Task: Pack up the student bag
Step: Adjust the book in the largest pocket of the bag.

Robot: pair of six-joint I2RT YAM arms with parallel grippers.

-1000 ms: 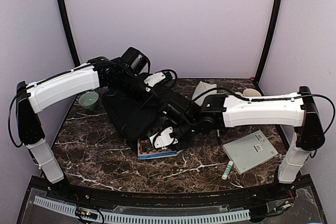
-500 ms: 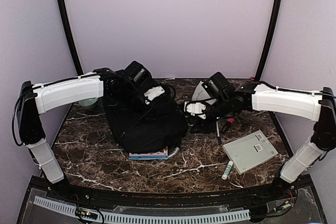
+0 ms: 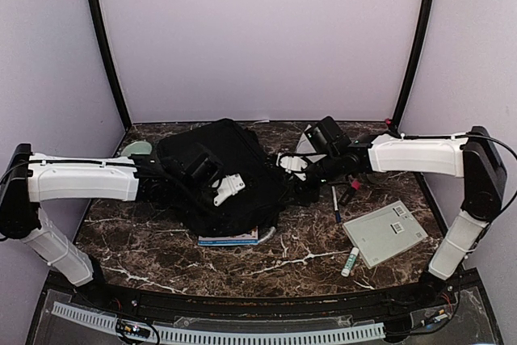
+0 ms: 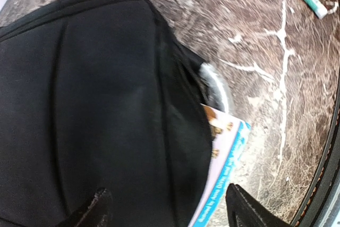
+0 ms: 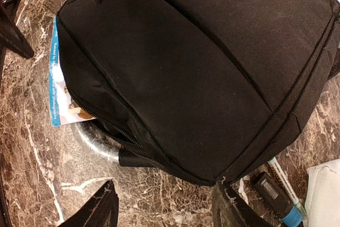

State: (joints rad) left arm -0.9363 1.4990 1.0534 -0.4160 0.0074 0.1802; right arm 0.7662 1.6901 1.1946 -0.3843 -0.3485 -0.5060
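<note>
The student bag (image 3: pixel 218 169), a big black backpack, lies flat in the middle of the table. A blue-edged book (image 3: pixel 233 239) sticks out of its open zip at the near end, beside a pale grey loop (image 3: pixel 271 233). My left gripper (image 3: pixel 229 190) hovers over the bag's near half, open and holding nothing. In the left wrist view the bag (image 4: pixel 95 104) and the book (image 4: pixel 223 179) lie under the spread gripper (image 4: pixel 170 212). My right gripper (image 3: pixel 292 163) is open just off the bag's right edge. The right wrist view shows the bag (image 5: pixel 202 73), the book (image 5: pixel 61 89) and bare table at the gripper (image 5: pixel 164 208).
A grey flat tablet (image 3: pixel 384 233) and a glue stick (image 3: pixel 350 262) lie at the near right. A pen (image 3: pixel 335 204) lies right of the bag, with white paper (image 3: pixel 311 136) behind it. A green bowl (image 3: pixel 137 149) sits at the far left.
The left gripper let go of the bag, opened and came down toward the near side; the bag dropped flat. The right arm drew back from the book to the right and opened wider.
</note>
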